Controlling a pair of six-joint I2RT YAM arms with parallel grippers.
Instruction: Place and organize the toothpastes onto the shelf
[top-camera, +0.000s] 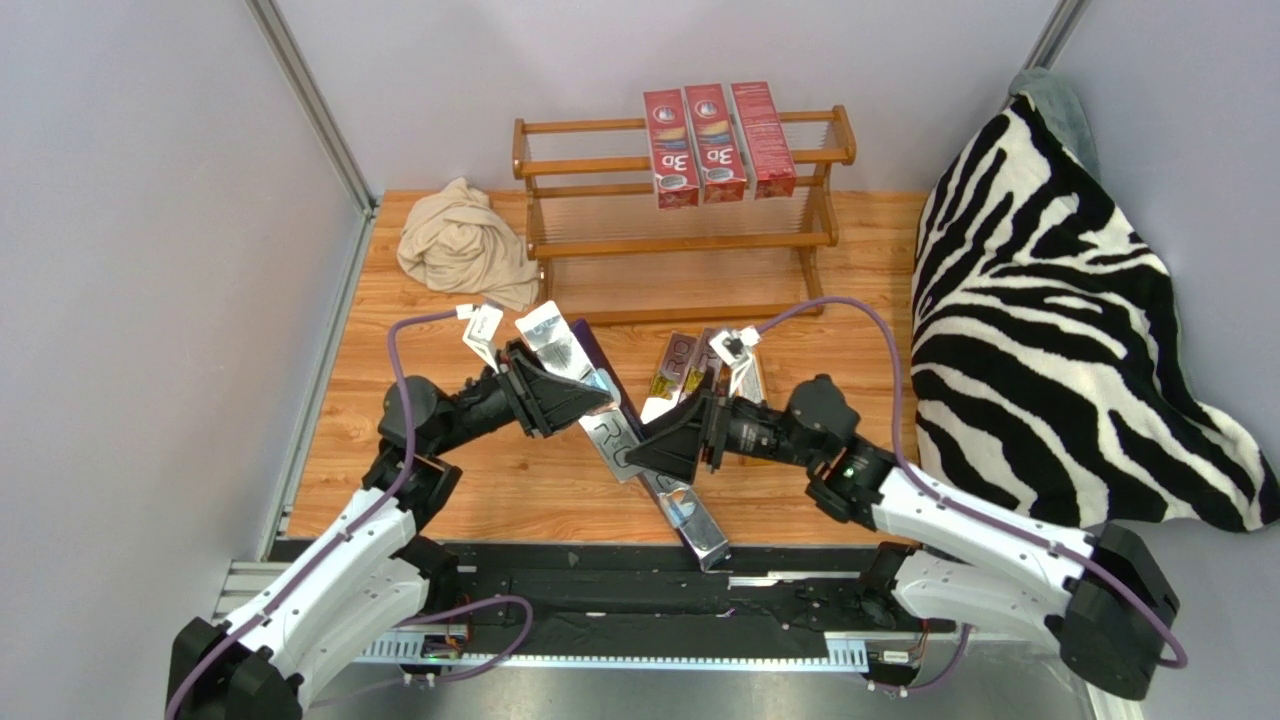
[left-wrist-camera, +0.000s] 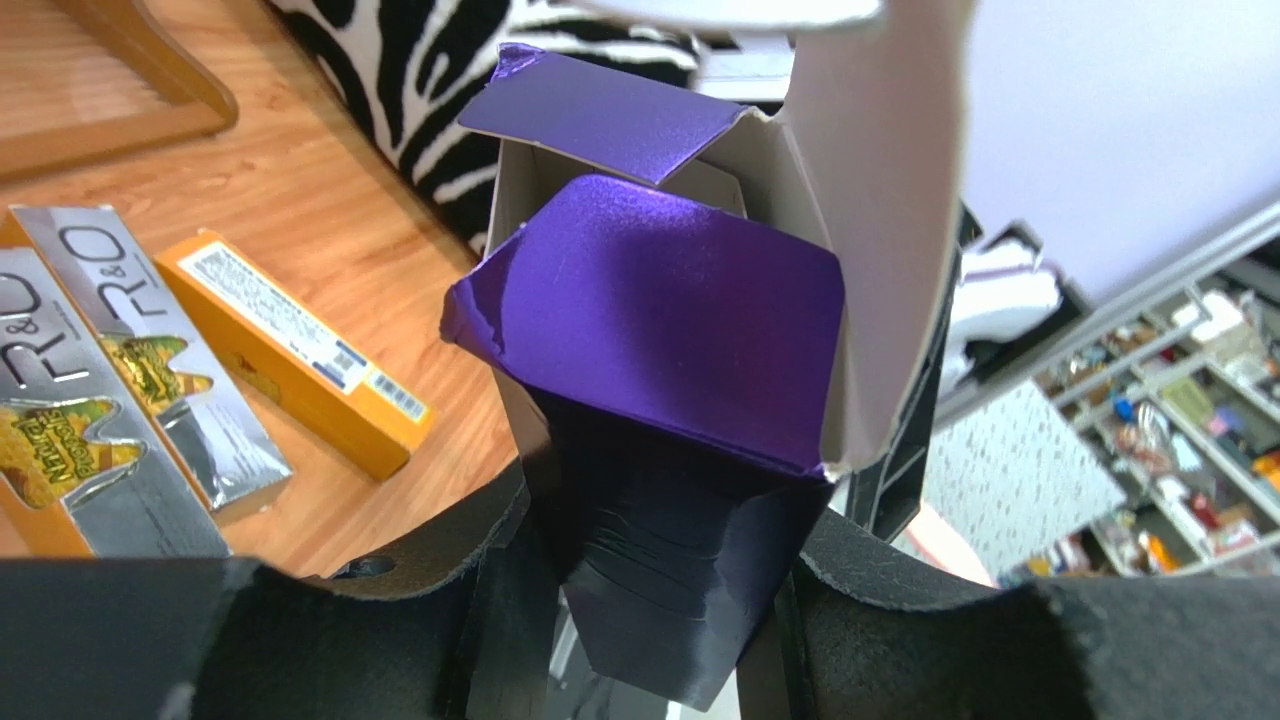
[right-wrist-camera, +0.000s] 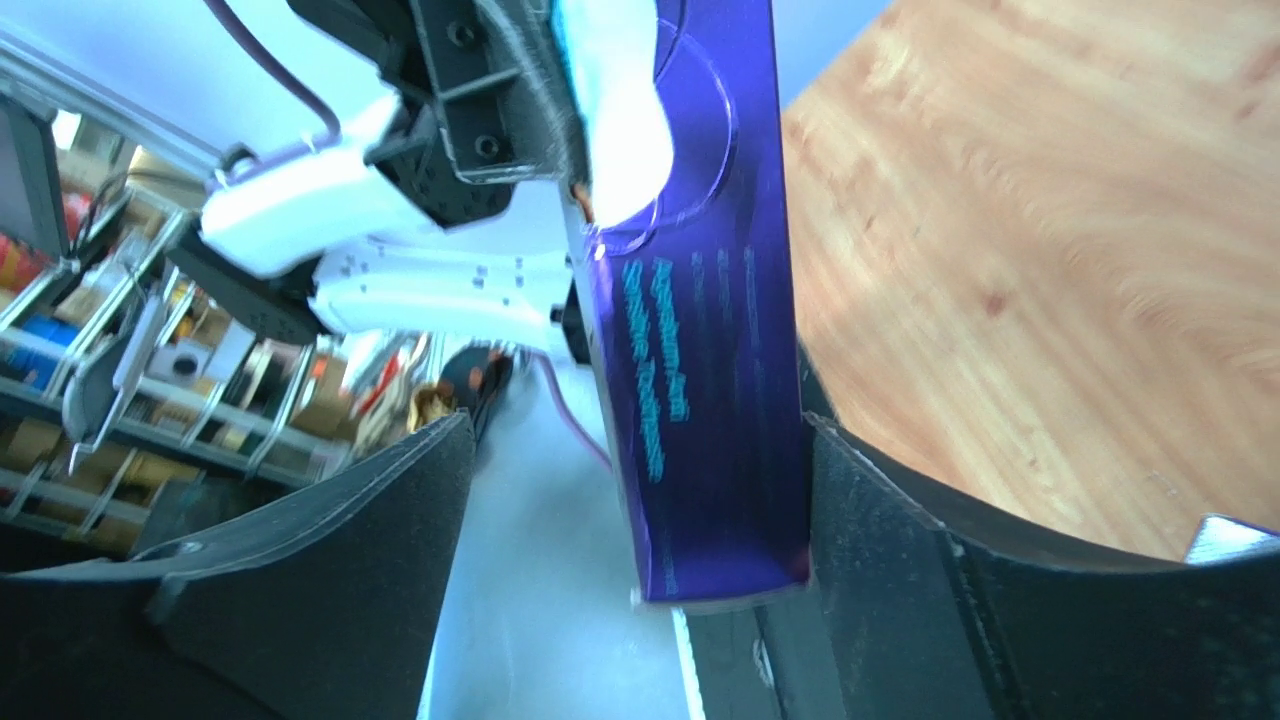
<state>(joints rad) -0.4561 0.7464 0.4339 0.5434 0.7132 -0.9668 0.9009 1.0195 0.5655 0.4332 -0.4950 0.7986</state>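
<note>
Left hand (left-wrist-camera: 661, 630) clamps a shiny purple carton (left-wrist-camera: 676, 315) (end flaps sprung open), right hand (right-wrist-camera: 639, 525) spread loose around its other end.

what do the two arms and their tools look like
Left arm and right arm: white shells, black joints, a purple cable looping along each. Left tool and right tool are black and wedge-shaped with broad dark padded fingers.

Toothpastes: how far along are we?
Done: three red cartons lie side by side on the shelf, top tier. In hand: left gripper clamps a purple carton; right gripper straddles it, jaws open. Remaining: that one, plus at least two silver cartons and an orange carton on the table.
</note>
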